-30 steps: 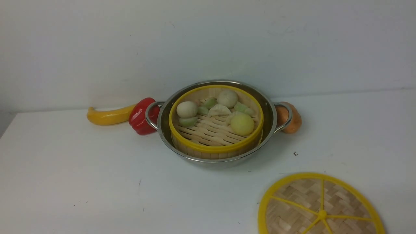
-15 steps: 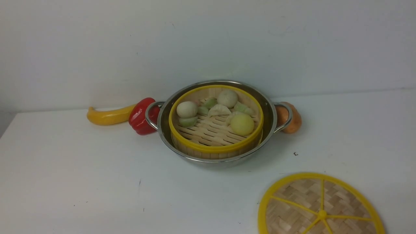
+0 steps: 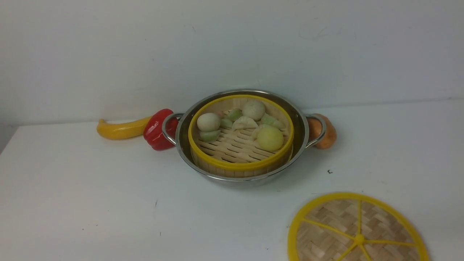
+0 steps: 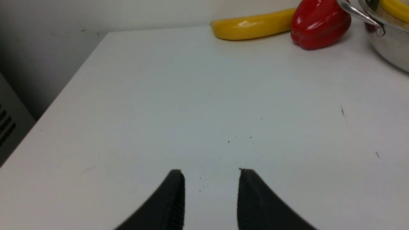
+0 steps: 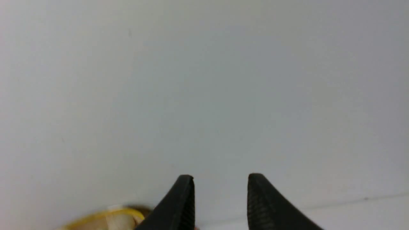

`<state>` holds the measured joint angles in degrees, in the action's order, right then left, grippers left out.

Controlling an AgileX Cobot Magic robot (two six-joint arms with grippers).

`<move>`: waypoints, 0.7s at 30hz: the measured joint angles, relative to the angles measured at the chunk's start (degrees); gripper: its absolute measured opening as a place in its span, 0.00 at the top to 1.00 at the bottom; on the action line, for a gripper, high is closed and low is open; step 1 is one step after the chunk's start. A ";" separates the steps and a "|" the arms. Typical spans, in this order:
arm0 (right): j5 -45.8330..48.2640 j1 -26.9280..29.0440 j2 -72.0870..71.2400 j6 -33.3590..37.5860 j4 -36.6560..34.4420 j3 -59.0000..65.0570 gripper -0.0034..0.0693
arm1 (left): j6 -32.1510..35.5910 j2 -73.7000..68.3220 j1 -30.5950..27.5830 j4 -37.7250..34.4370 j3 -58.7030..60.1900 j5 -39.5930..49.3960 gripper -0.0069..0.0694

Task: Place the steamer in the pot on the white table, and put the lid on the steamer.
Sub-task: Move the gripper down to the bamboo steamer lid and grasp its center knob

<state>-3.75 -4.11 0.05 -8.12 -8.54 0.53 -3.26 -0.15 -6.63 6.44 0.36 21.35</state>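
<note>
The steamer (image 3: pixel 241 159), a bamboo basket with a yellow rim and toy buns inside, sits in the shiny pot (image 3: pixel 301 125) at the back middle of the white table (image 3: pixel 90 203). The lid (image 3: pixel 357 232), a woven disc with yellow spokes, lies flat at the front right, partly cut off by the frame edge. Neither arm shows in the front view. In the left wrist view my left gripper (image 4: pixel 211 174) is open over bare table, with the pot (image 4: pixel 388 48) off at the far corner. My right gripper (image 5: pixel 220 179) is open with nothing between its fingers; a yellow rim (image 5: pixel 105 214) shows beside it.
A yellow banana-like toy (image 3: pixel 121 129) and a red pepper (image 3: pixel 156 129) lie left of the pot, touching its handle. An orange-brown vegetable (image 3: pixel 326 131) sits behind the right handle. The table's left edge (image 4: pixel 68 89) drops off beside the left gripper.
Nothing has moved in the front view; the steamer, pot and lid stay where they were.
</note>
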 joint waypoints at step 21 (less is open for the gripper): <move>44.97 0.00 7.06 5.32 -5.31 -35.41 0.61 | 0.00 0.00 0.00 0.00 0.00 0.00 0.59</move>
<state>41.22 -4.11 7.11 -2.80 -13.85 -34.88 -3.26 -0.15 -6.63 6.44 0.36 21.35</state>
